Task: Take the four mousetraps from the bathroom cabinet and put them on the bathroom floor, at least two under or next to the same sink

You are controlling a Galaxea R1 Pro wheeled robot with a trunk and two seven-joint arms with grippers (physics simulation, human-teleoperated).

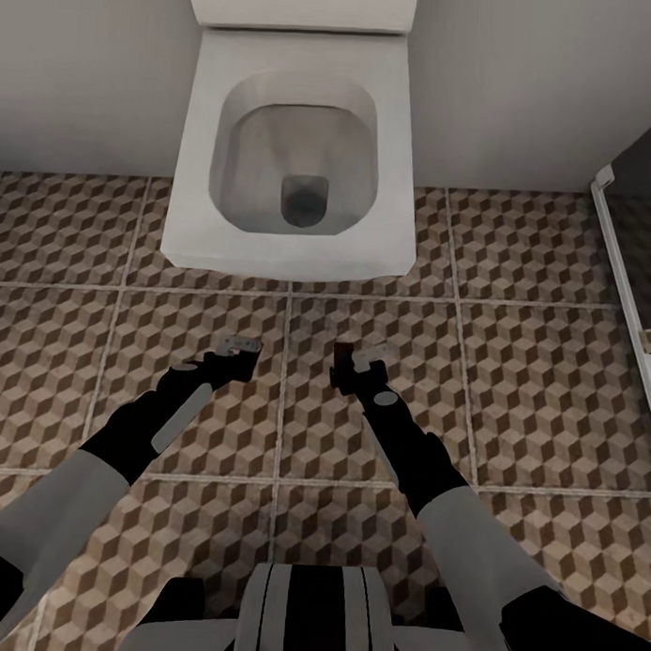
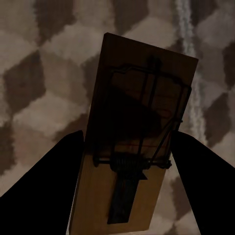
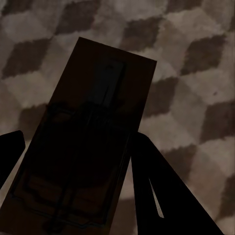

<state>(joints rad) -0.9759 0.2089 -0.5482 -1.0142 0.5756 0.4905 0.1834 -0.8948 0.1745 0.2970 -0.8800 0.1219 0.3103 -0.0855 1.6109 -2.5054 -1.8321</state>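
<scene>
Both arms: light grey upper segments, black forearms, each bearing an elongated grey inlay. Left gripper (image 1: 238,347) and right gripper (image 1: 359,359): black bodies with pale grey fingertip plates. Trunk: white-grey casing with black vertical stripes.

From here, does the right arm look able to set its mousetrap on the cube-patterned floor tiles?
Probably yes: the right gripper holds its tan wooden mousetrap over bare cube-patterned floor tiles, short of the white square toilet.
</scene>
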